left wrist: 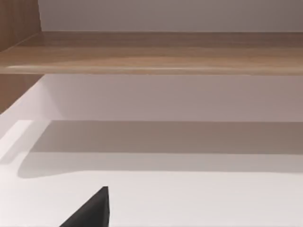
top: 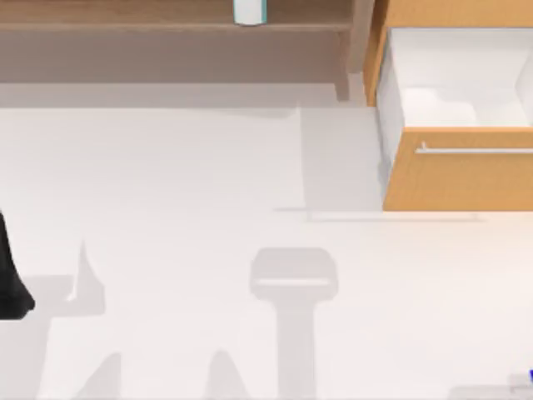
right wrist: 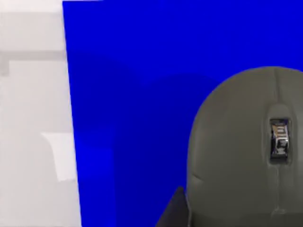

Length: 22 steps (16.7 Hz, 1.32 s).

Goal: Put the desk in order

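The desk (top: 183, 192) is a broad white tabletop. A light-brown wooden shelf unit (top: 125, 21) runs along its back, and its board (left wrist: 151, 52) also crosses the left wrist view. At the back right the orange-wood drawer (top: 458, 175) stands pulled open, with a slim silver handle (top: 475, 151) and a white inside. My left gripper (top: 10, 283) is a black shape at the table's left edge; its dark tip (left wrist: 92, 210) hovers over bare white surface. In the right wrist view, a dark edge of my right gripper (right wrist: 174, 210) lies beside a grey mouse (right wrist: 241, 151) on a blue mat (right wrist: 128, 94).
A white and teal container (top: 250, 10) stands on the shelf near the back middle. A sliver of the blue mat (top: 530, 377) shows at the table's front right corner. Grey shadows of the arms fall across the front of the tabletop.
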Available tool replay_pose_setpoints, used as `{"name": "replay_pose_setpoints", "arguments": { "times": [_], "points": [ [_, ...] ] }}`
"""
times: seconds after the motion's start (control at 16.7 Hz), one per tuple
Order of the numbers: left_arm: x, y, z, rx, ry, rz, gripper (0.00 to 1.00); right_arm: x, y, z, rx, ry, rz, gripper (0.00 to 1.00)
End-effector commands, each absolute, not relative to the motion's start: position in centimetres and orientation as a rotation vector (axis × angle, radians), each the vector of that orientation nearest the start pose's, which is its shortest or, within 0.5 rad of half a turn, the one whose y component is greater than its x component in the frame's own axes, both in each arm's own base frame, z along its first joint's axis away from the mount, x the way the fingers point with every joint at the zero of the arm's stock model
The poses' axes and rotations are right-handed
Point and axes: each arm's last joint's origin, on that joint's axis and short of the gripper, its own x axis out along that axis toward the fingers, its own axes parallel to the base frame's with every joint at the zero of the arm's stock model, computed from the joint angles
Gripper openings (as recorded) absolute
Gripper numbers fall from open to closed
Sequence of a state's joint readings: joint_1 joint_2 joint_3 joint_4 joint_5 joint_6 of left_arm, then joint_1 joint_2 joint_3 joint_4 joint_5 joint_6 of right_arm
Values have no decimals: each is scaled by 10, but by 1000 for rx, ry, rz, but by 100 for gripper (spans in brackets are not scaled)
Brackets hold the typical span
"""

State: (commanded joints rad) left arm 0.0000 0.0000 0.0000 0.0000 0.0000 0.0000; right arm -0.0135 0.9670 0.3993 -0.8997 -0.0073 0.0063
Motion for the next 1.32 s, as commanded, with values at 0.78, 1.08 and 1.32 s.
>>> {"name": "replay_pose_setpoints", "arguments": {
  "times": [0.78, 1.08, 1.32],
  "points": [
    [106, -1, 160, 0, 0, 0, 100, 125, -2, 137, 28, 1467, -14, 100],
    [106, -1, 160, 0, 0, 0, 100, 125, -2, 137, 28, 1467, -14, 100],
    [106, -1, 160, 0, 0, 0, 100, 130, 0, 140, -7, 1431, 9, 100]
  ]
}}
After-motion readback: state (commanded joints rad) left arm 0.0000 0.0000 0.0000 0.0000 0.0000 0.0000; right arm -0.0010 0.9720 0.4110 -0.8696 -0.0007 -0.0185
